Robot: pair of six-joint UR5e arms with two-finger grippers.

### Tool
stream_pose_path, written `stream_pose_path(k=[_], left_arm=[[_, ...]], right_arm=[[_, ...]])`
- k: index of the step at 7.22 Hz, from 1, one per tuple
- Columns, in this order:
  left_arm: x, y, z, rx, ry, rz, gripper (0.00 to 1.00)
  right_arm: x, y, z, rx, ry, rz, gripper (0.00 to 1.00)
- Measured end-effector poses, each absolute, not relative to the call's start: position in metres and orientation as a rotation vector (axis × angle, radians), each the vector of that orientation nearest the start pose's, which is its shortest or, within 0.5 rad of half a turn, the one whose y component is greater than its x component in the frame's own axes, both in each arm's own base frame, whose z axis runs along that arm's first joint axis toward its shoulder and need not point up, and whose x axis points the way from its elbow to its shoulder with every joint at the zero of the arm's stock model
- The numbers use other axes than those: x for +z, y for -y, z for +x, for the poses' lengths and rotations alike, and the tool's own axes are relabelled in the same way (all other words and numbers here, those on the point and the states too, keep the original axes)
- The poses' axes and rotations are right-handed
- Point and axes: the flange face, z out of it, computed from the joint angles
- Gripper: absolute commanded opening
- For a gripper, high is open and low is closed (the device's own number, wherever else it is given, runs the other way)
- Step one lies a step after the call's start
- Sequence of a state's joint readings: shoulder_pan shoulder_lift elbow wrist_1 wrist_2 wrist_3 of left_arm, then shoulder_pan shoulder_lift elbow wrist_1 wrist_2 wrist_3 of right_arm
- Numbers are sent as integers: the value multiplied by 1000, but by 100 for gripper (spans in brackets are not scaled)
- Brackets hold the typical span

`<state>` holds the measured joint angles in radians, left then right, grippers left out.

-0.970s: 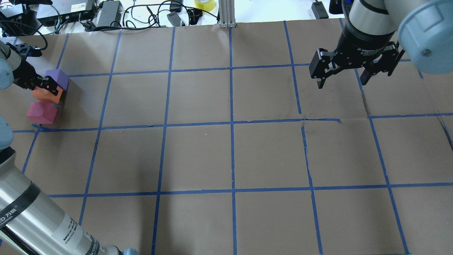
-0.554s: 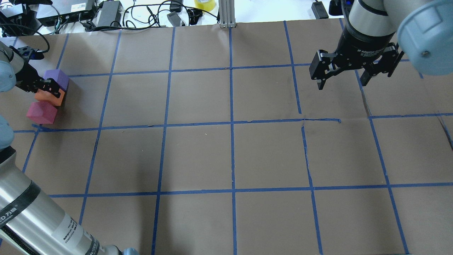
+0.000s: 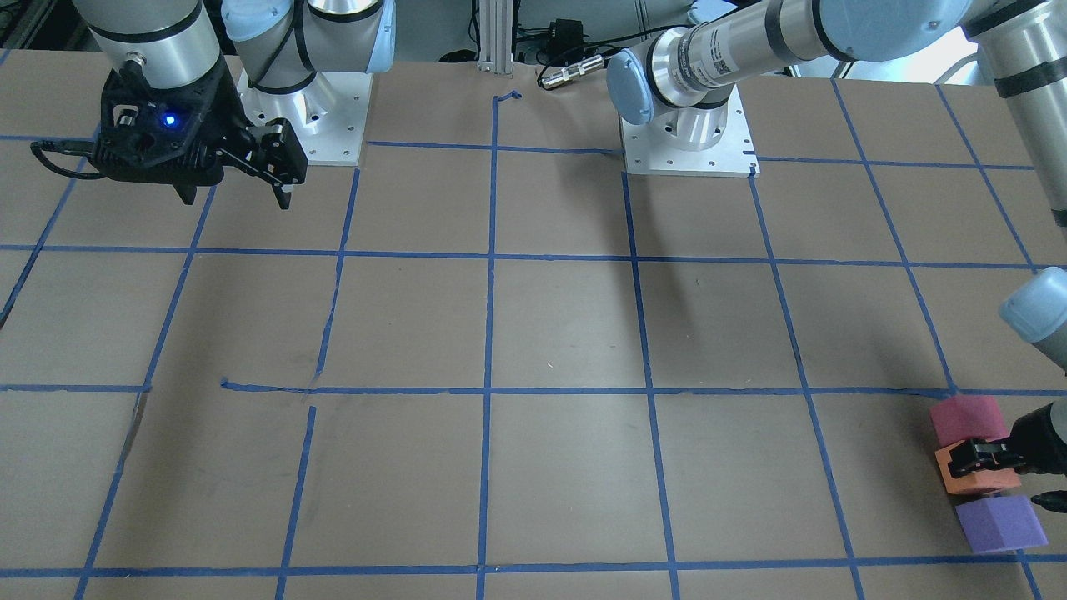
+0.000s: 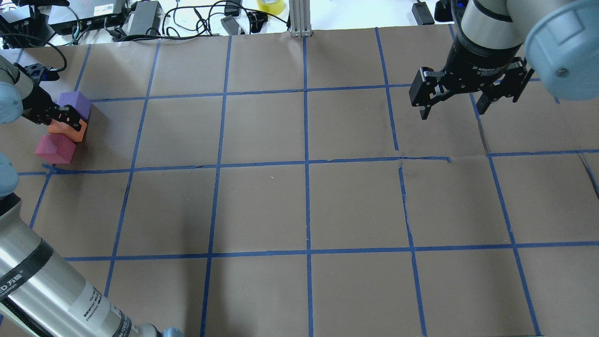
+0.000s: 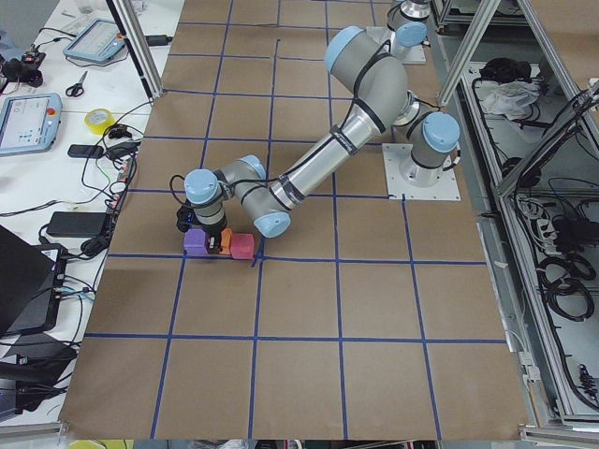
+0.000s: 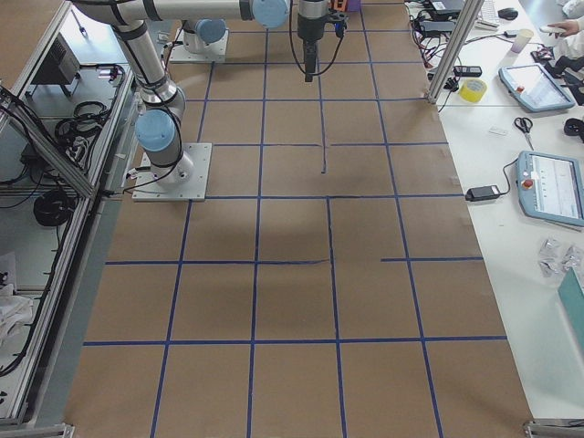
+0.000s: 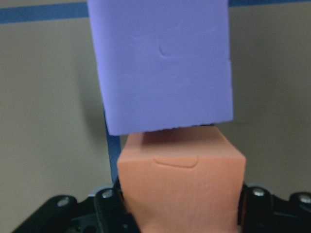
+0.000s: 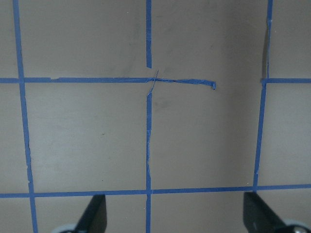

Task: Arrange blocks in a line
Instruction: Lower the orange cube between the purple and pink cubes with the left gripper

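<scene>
The orange block (image 4: 63, 131) is sitting in the middle of a short row of three on the bench (image 4: 262, 206), far out toward the robot's left edge. The purple block (image 4: 76, 103) is lying on its far side, looking as if it is touching it, and the reddish-pink block (image 4: 55, 149) is lying on its near side, close against it. The row is running roughly away from the robot, slanting a little. It is lying over a line of the blue tape grid (image 4: 306, 164), with the reddish-pink block's near corner just beside a tape crossing.

The left pincer (image 4: 69, 120) is grasping the orange block. In the left wrist view black fingers (image 7: 109, 206) are pressing against both of the cube's flanks, and the purple block is filling the upper part of that view straight ahead. The left arm is reaching low across the bench to get there, its wrist coming in from the outer edge.

The right pincer (image 4: 453, 110) is hanging well apart from the blocks, above the far right part of the bench, its jaws spread wide and carrying nothing. Its own camera is looking straight down on brown paper and on tape lines that are peeling and broken in places.

Beyond the bench's far edge, cables and power bricks (image 4: 140, 18) are lying beside a yellow tape roll (image 4: 270, 5).
</scene>
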<state>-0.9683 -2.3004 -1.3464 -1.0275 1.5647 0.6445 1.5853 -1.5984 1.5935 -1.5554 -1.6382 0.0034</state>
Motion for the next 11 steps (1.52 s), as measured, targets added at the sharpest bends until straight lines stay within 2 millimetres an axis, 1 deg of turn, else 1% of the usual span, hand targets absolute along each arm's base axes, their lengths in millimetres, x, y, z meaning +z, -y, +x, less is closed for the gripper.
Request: stream_pose_path(k=[4,6,11], left_arm=[[187,673,320,-67,-3119,39,0],[186,672,321,-72,-3118,29,0],[184,667,316,-62,-3127,14,0]], right_arm=[[489,477,133,16,-3209,-18,100],[489,477,133,17,-3209,-18,100],[488,478,133,18,-3209,-18,100]])
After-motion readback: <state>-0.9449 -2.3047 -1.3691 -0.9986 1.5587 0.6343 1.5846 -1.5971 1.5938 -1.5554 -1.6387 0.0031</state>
